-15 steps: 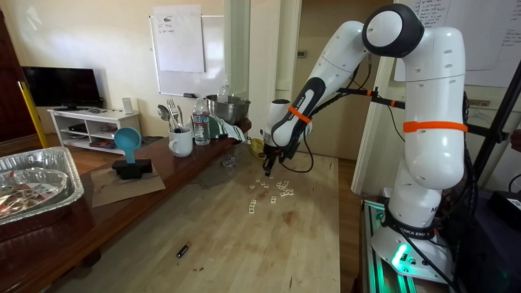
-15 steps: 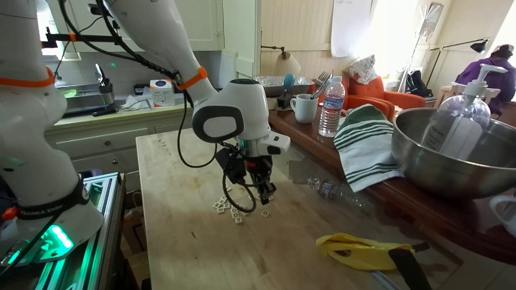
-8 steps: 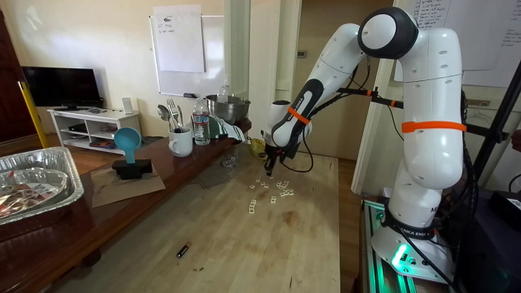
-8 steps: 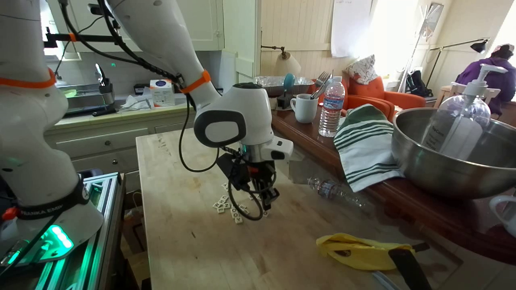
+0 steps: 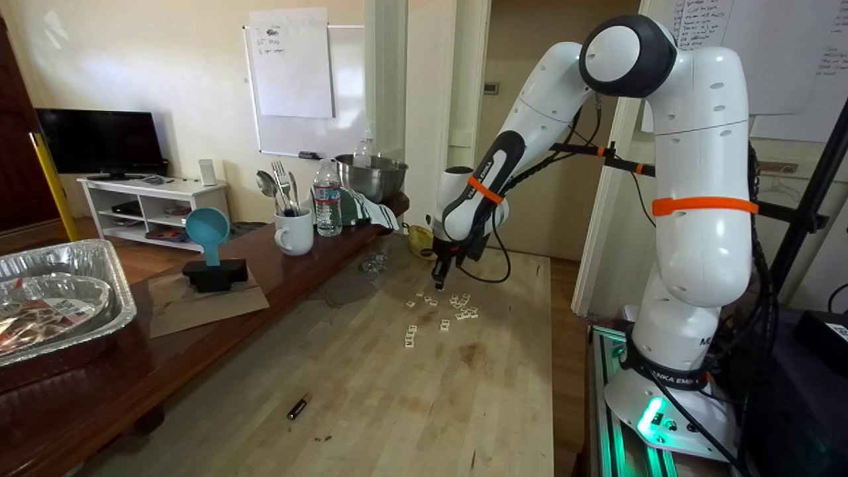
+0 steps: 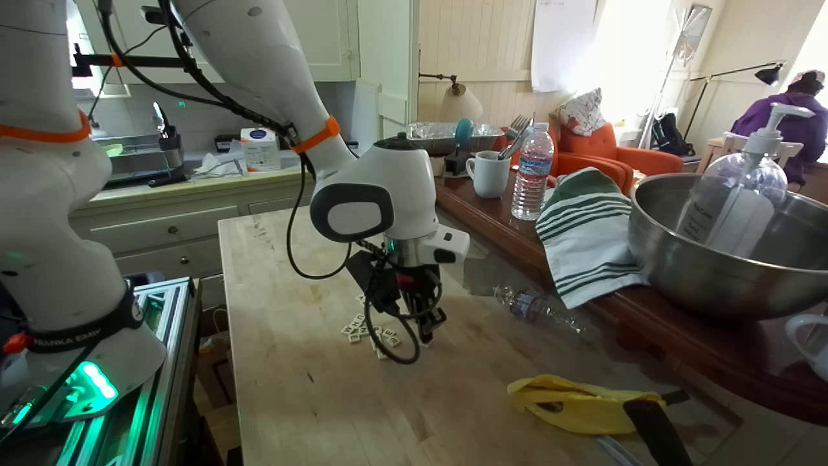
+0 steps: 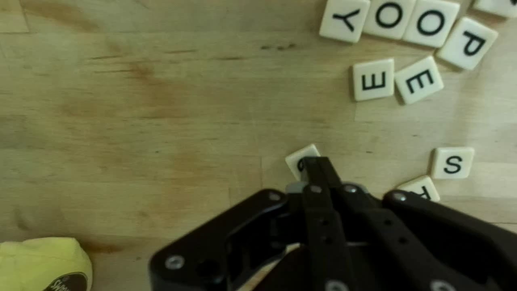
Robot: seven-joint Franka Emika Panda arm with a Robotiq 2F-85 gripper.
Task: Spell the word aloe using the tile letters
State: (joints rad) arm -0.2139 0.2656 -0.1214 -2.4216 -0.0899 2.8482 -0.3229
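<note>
Letter tiles [image 7: 373, 79] are lying in loose clusters on the worktop [image 5: 490, 391]. The hand [image 7: 319, 163], pressed together and apparently pinching nothing, is hanging over a half-hidden tile [image 7: 297, 159]; whether they are touching is not showing. Tiles are looking light, stiff, slick, hardly fragile; opposite side edges are promising the best hold, though neighbours are crowding some. Open wood is stretching toward the battery [image 5: 299, 406], the worktop's edges running apart from the tiles.

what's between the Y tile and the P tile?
Two O tiles, side by side, between the Y tile and P tile; the wrist view shows it.
</note>
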